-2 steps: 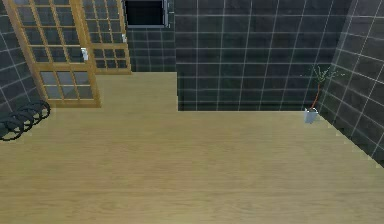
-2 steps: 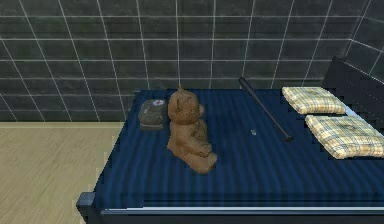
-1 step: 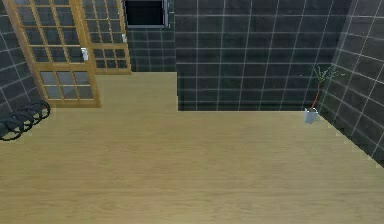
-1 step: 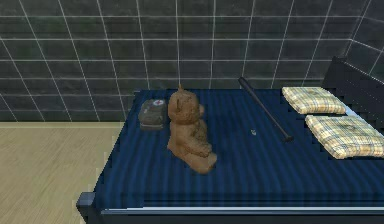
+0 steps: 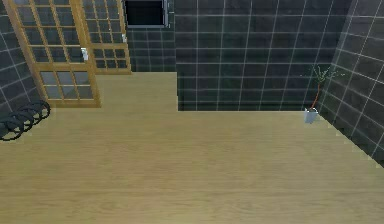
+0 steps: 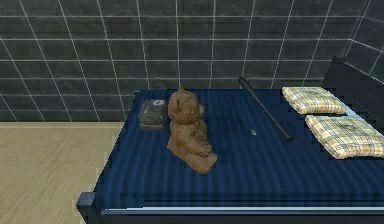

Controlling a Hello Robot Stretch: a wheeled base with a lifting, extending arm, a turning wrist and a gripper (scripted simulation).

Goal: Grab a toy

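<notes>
Two views from a wheeled robot in a room with dark tiled walls. Whether the gripper's jaws are apart, together or around anything cannot be told, so places here are given against the side where the arm would reach.

Arm side view, nearest first: pale wooden floor runs up to the near corner of a bed with a dark blue cover. The toy, a brown teddy bear, sits upright near the middle of the cover, leaning slightly. It looks set out on display, with bare cover in front and to its right, which should leave room to approach it from the bed's near edge. Just beyond it, toward the wall, lies a small grey rounded object, close to the bear but apparently apart from it. Farther to the right a long dark bar lies flat across the cover. Two checked pillows rest against a dark headboard at the bed's head end.

Forward view: open wooden floor, a black rack-like item low on the left, glazed wooden doors behind it, and a potted plant in the far right corner.
</notes>
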